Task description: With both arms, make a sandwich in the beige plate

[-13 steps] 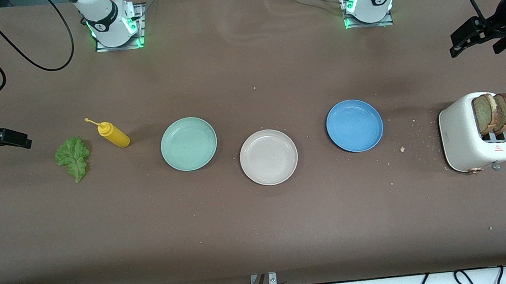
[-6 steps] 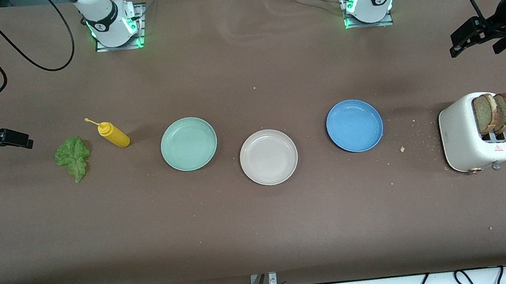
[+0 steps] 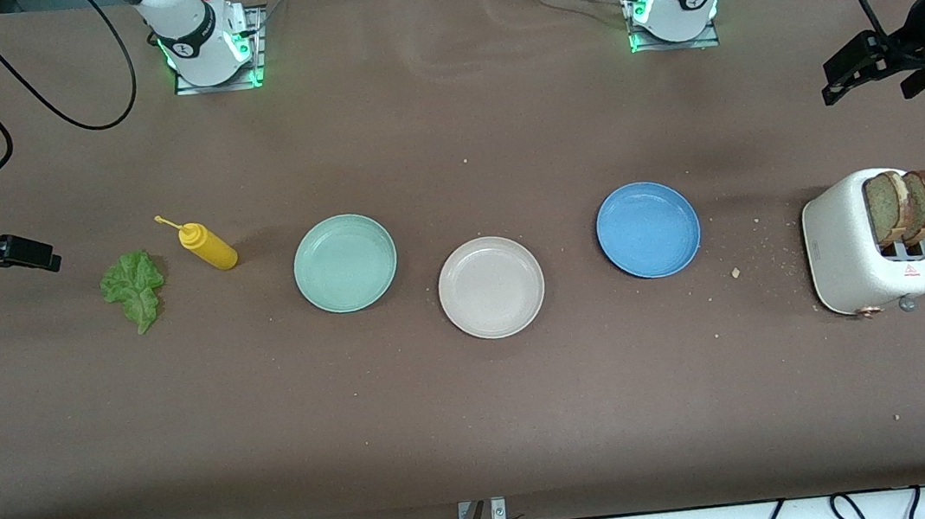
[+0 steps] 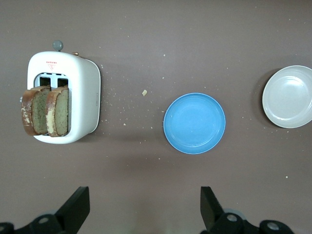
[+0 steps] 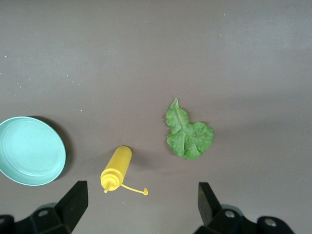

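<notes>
The beige plate point(image 3: 491, 287) lies empty in the middle of the table, between a mint-green plate and a blue plate. Two bread slices point(image 3: 902, 206) point(image 4: 46, 110) stand upright in the slots of a white toaster point(image 3: 849, 250) at the left arm's end. A lettuce leaf point(image 3: 134, 288) point(image 5: 187, 134) lies flat on the table at the right arm's end. My left gripper point(image 3: 832, 82) point(image 4: 144, 192) hangs open and empty over bare table by the toaster. My right gripper point(image 3: 44, 257) point(image 5: 142, 187) hangs open and empty over bare table by the lettuce and the bottle.
A yellow squeeze bottle point(image 3: 207, 245) point(image 5: 116, 168) lies on its side beside the lettuce. The mint-green plate point(image 3: 344, 262) and the blue plate point(image 3: 648, 229) are both empty. Crumbs dot the table between the blue plate and the toaster.
</notes>
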Tool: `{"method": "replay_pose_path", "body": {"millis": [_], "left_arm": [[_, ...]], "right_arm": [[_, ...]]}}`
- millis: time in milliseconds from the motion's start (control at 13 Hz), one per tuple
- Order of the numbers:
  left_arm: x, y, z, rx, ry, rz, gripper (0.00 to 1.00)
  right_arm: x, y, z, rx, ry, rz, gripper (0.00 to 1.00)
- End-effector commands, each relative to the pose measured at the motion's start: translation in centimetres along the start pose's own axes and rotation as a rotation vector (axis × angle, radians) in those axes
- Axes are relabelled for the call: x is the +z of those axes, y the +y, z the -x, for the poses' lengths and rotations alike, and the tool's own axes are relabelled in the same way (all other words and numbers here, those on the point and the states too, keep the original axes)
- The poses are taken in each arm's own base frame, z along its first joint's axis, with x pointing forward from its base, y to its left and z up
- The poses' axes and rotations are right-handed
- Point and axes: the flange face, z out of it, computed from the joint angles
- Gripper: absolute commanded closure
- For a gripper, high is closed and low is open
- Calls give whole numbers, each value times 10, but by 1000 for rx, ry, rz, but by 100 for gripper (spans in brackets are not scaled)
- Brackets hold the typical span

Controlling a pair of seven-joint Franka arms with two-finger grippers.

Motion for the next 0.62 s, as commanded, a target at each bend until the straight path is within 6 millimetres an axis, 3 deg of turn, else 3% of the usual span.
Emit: {"method": "replay_pose_path", "body": {"millis": [0, 538], "left_arm": [[1, 1, 2, -1, 8, -24, 0], [6, -2, 2, -6, -4, -25, 0]], "right_arm": [[-5, 2, -2, -1, 6, -23, 0], [-5, 2, -2, -3, 6, -23, 0]]}}
